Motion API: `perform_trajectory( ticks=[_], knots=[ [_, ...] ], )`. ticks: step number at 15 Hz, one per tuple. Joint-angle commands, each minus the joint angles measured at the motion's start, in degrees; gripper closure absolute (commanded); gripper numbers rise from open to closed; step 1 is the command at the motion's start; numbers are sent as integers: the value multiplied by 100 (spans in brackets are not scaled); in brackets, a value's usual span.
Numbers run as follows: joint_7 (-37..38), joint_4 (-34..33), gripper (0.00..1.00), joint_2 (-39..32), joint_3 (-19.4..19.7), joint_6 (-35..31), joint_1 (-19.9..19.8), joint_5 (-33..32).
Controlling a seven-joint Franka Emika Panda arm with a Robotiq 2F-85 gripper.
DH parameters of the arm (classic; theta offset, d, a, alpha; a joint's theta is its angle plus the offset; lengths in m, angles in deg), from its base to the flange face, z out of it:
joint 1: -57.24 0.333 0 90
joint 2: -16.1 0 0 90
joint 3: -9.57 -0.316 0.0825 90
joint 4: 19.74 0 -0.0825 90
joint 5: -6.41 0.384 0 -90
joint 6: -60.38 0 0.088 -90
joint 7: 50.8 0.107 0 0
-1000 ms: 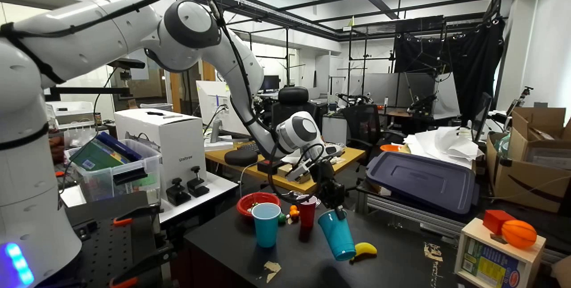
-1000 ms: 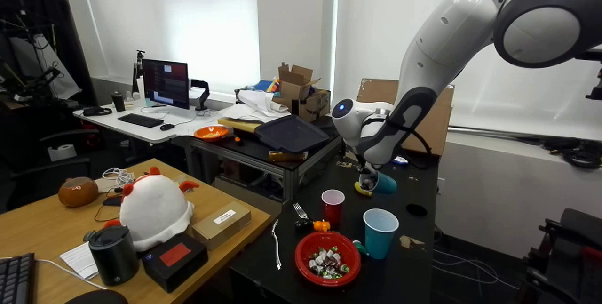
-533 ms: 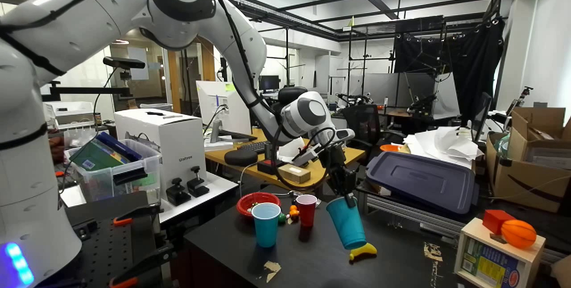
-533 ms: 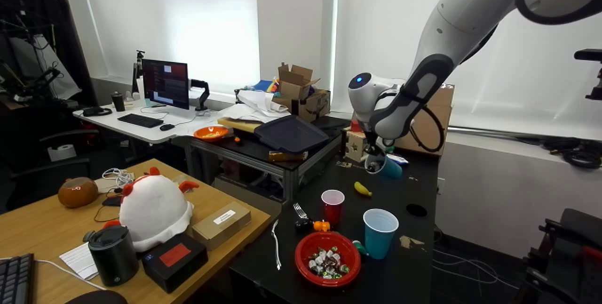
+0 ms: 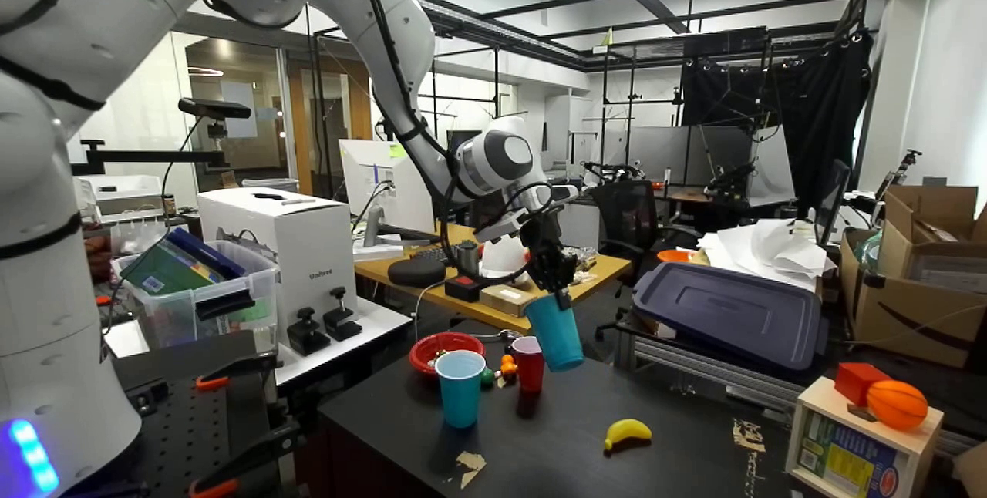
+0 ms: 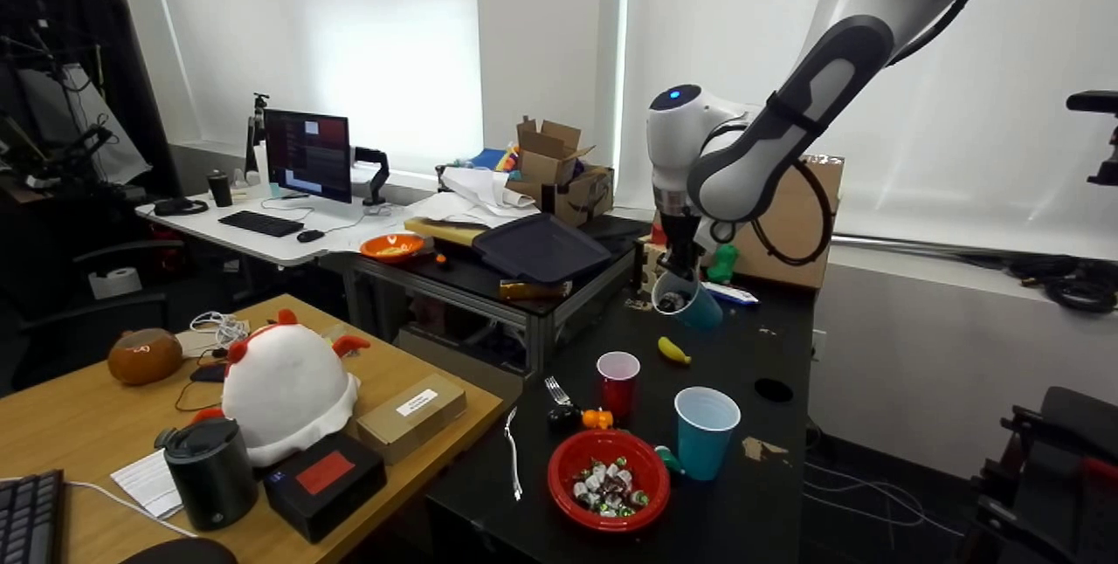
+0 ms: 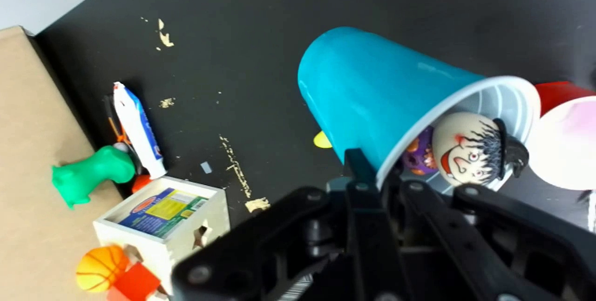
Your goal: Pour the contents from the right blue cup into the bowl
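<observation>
My gripper [image 7: 378,181] is shut on the rim of the right blue cup [image 7: 368,82], one finger outside the wall and one inside. Held above the black table, the cup leans with its mouth toward the bowl's side. In the wrist view a round painted face figure [image 7: 465,149] and a purple ball [image 7: 420,152] lie inside it. The same cup [image 5: 557,336] hangs just beyond the small red cup [image 5: 529,363] in an exterior view. The red bowl [image 6: 642,452], with several shiny wrapped sweets in it, stands on the table, apart from the held cup.
Another blue cup [image 6: 706,437] stands upright beside the bowl. A banana [image 5: 628,433] lies on the table. A fork and small figures [image 6: 597,418] lie near the bowl. A wooden box [image 5: 864,436] with a ball on top stands at the table's far end.
The gripper has lifted the blue cup higher, uncovering the banana in both exterior views. Over the last half second, it has also shifted back toward the red cup and bowl side.
</observation>
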Motion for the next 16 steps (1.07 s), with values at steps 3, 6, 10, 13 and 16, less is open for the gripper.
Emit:
perform_trajectory(
  ticks=[3,6,10,13,16],
  knots=[
    [-115,587,99,449,-387,-125,-7,-78],
    [-18,621,99,409,-423,-141,97,-170],
    [160,624,99,331,-359,-223,357,-521],
    [301,648,99,307,-336,-389,521,-810],
    [396,636,99,297,-338,-558,639,-1042]
  ],
)
